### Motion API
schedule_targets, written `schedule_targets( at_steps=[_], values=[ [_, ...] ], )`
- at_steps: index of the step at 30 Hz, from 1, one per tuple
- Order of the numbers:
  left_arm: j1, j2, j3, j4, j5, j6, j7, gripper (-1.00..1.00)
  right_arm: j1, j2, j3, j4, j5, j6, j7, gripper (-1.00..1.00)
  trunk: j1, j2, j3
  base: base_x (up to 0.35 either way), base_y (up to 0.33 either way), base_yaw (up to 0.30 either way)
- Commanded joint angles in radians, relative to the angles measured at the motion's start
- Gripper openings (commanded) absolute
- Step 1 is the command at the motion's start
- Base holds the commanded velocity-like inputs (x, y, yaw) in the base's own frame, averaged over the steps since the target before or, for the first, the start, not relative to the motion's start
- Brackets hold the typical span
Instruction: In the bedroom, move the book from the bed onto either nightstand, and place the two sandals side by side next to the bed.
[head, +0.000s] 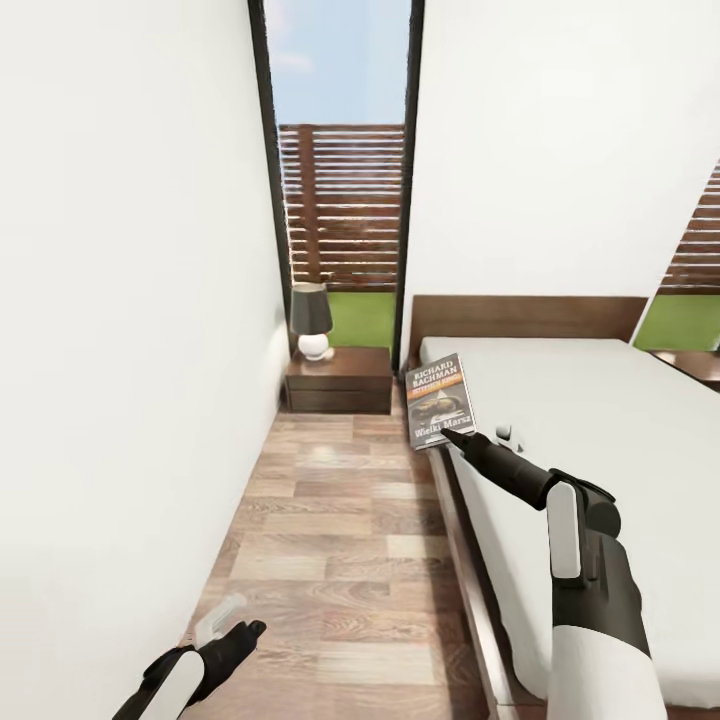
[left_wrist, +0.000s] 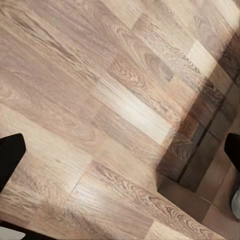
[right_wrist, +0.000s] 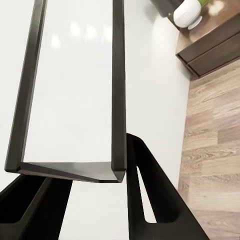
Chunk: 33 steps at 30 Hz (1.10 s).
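The right gripper (head: 452, 432) has its jaws clamped on the lower edge of the book (head: 440, 402), holding it upright in the air just over the bed's (head: 600, 420) near edge. Ahead of the jaws a strip of bare floor (head: 330, 520) runs to the nightstand (head: 338, 380) and lamp (head: 311, 320). The left gripper (head: 235, 625) hangs low over the planks, jaws apart and empty

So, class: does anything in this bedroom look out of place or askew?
Yes. The book is not lying on the bed; the right gripper holds it up, tilted, over the floor beside the bed's edge. The lamp stands upright on the nightstand; nothing looks spilled or damaged.
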Motion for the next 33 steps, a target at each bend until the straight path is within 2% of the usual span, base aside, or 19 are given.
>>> schedule_targets(
  at_steps=[1, 10, 25, 33],
  values=[
    [0.000, 0.001, -0.005, -0.001, 0.010, 0.000, 0.009, 1.00, -0.001, 0.001, -0.003, -0.001, -0.001, 0.007, 0.008, -1.00, 0.000, -0.001, -0.001, 0.183, 0.278, -0.003],
    [0.000, 0.001, -0.007, -0.001, 0.010, 0.000, 0.012, 1.00, -0.001, 0.001, -0.003, -0.001, -0.001, 0.007, 0.008, -1.00, 0.000, -0.001, -0.001, 0.251, 0.192, -0.001],
    [0.000, 0.000, -0.008, 0.000, 0.010, 0.000, 0.013, 1.00, 0.000, -0.001, -0.004, -0.005, -0.023, 0.008, 0.006, -1.00, 0.000, -0.001, -0.001, 0.324, 0.019, -0.002],
    [0.000, 0.001, -0.007, 0.000, 0.010, 0.000, 0.011, 1.00, 0.000, 0.000, -0.005, -0.006, -0.026, 0.007, 0.007, -1.00, 0.000, -0.001, 0.002, 0.308, 0.085, -0.086]
  ],
)
